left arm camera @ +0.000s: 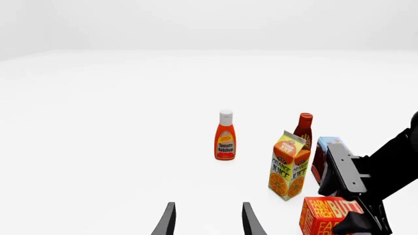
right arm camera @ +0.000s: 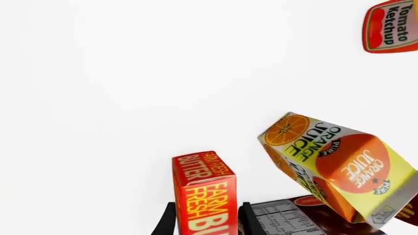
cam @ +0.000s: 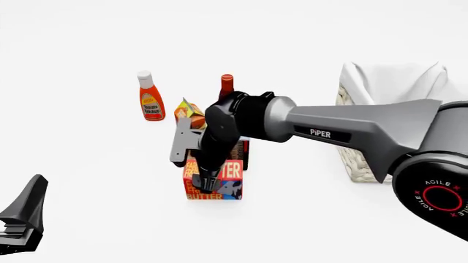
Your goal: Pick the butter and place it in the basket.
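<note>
The butter (cam: 223,178) is a red-and-orange box standing on the white table in front of the other groceries. My right gripper (cam: 207,185) comes down over it from above. In the right wrist view the butter (right arm camera: 202,191) stands between the two dark fingers (right arm camera: 167,221), with a thin gap at one side; the jaws look open around it. The butter (left arm camera: 326,215) and the right gripper (left arm camera: 356,215) also show in the left wrist view. The basket (cam: 358,159), pale wicker with white cloth, stands at the right. My left gripper (cam: 26,213) is open and empty at the near left.
An orange juice carton (cam: 188,112) and a dark pudding box (right arm camera: 281,218) stand close behind the butter. A ketchup bottle (cam: 150,97) and a red-capped dark bottle (cam: 227,85) stand farther back. The right arm's grey link (cam: 351,129) spans from the basket side to the butter.
</note>
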Robot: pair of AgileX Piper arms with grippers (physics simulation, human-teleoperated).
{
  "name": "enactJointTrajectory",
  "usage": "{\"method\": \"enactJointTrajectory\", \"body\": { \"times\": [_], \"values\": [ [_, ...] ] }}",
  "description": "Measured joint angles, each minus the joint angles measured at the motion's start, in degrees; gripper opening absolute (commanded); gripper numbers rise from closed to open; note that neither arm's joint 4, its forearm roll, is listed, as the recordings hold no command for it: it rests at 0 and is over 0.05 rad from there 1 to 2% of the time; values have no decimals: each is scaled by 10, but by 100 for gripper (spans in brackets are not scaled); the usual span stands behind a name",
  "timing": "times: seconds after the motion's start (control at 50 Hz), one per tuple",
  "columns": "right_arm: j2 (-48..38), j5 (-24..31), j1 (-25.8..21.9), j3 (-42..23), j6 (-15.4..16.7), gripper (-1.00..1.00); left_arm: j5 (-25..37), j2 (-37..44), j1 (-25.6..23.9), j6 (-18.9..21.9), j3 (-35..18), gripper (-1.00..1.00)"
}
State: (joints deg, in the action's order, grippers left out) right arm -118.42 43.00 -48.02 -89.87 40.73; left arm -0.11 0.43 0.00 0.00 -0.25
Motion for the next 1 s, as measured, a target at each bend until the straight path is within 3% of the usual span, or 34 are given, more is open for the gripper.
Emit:
{"method": "enactJointTrajectory", "body": {
  "times": [0.9,0.92,1.0],
  "values": [
    [-47,7,-10,-37,-20,100,0,0,0,0,0,100],
    [-48,7,-10,-38,-21,-100,0,0,0,0,0,100],
    [-49,10,-10,-41,-19,-100,0,0,0,0,0,100]
  ]
}}
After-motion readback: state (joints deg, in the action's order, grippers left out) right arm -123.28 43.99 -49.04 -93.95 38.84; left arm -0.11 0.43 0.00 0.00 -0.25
